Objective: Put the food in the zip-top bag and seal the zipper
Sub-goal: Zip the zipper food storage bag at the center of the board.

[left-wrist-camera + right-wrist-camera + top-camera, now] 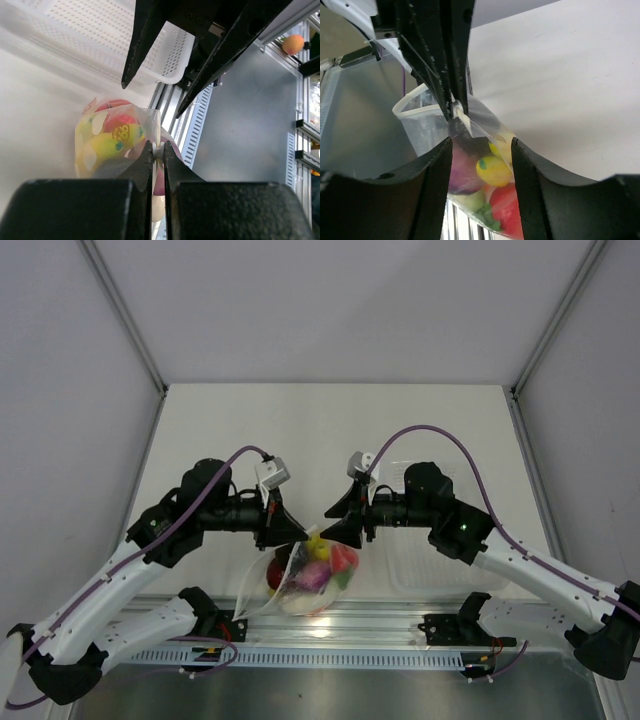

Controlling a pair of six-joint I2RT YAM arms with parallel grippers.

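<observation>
Clearly off the surface [330,430], the zip-top bag [300,582] hangs between the two arms, its lower end sagging toward the metal rail [350,625] below it. The left gripper [297,531] sits at the bag's upper left. Its fingers [148,165] are pressed together on the zipper [158,151], a thin white strip at the bag's mouth, and the left wrist view shows that strip squeezed between the two tips. The right gripper [338,533] is at the bag's upper right and faces the left one. Its fingers [437,170] are spread, one on either side of the bag's upper part. Whether they touch the plastic I cannot tell.

From the right wrist view the zipper [456,109] is seen clamped above the bag, and part of the mouth edge curls out in a loop to the side.

All the food in the top view is inside the bag. A yellow piece [492,170] lies near the middle. A purple piece [462,172] is beside it on the side of the loop. A red round fruit [509,205] with a green stem [485,214] sits lower down. In the top view the colours crowd together in the bag's belly.

A white basket full of small holes rests on the surface to the right of the bag, apart from it.
</observation>
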